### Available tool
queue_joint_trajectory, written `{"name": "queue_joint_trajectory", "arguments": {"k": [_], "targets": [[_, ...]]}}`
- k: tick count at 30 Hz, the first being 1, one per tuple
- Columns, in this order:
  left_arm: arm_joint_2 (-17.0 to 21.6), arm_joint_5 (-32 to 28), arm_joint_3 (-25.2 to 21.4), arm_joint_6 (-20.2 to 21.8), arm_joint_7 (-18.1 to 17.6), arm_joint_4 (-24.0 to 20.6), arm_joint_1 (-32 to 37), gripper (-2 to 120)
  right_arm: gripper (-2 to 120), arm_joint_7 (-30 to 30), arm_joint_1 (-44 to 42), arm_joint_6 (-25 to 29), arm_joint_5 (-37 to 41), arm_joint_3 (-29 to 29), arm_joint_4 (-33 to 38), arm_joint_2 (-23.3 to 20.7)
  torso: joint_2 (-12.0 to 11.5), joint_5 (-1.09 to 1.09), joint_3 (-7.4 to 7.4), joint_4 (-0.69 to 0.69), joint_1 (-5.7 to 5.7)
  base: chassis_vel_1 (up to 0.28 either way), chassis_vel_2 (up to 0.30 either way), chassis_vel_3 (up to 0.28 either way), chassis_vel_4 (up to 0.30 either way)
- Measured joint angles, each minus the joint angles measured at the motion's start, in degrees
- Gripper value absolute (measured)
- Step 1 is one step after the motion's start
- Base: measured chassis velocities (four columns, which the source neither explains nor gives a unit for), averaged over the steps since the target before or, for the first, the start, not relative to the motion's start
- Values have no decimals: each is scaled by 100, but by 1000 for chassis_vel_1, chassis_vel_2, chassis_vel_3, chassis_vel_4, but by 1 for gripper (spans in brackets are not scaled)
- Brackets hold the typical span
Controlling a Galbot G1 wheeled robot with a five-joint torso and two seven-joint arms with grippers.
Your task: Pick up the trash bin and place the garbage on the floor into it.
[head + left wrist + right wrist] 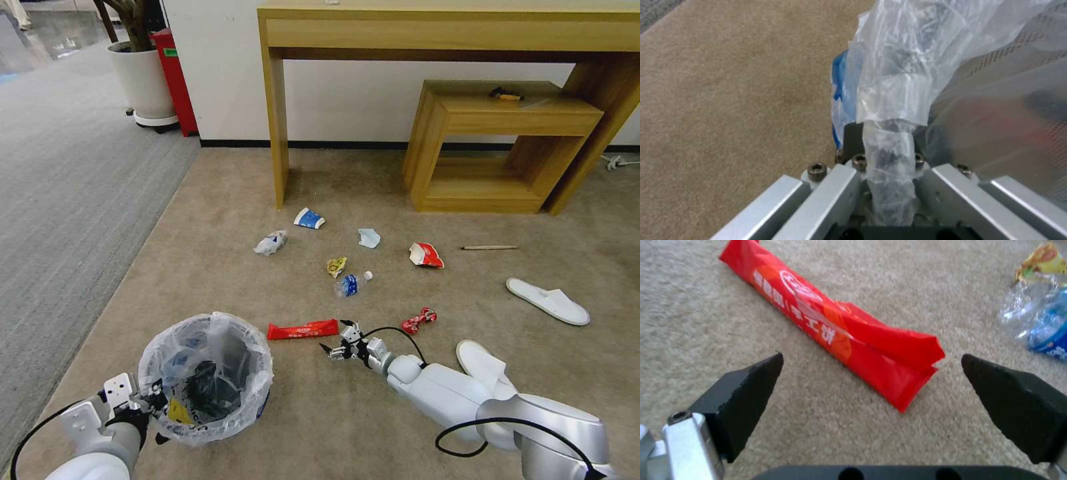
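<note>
Your left gripper (pixel 150 400) clamps the trash bin (pixel 207 377) rim, mouth upward to receive litter, while your right gripper (pixel 341 341) hovers wide open near the long red wrapper (pixel 303 329).

I've got a wooden desk (pixel 427 30) against the white wall (pixel 220 67), and everything else I place off it. Tucked under the desk's right side sits a low wooden stool-shelf (pixel 493 143) with a small dark object (pixel 505 94) on top. Left of the desk, a white planter pot (pixel 142 83) stands beside a red box (pixel 175 80). Grey striped carpet (pixel 67 193) runs further left.
</note>
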Motion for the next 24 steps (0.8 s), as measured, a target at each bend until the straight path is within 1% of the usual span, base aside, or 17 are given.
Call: {"name": "queue_joint_trajectory", "arguments": {"k": [9, 18, 24], "targets": [[22, 0, -12, -42, 21, -71, 41, 0, 100, 77, 43, -171, -72, 157, -321, 174, 0, 0, 0, 0, 0, 0, 0, 0, 0], [-6, 17, -11, -57, 28, -105, 43, 0, 100, 81, 179, -255, -94, 176, -429, 303, 0, 0, 0, 0, 0, 0, 0, 0, 0], [-14, 12, -37, -59, 30, -226, 102, 0, 97, -99, 257, -358, -115, 155, -669, 466, 0, 0, 0, 0, 0, 0, 0, 0, 0]]}}
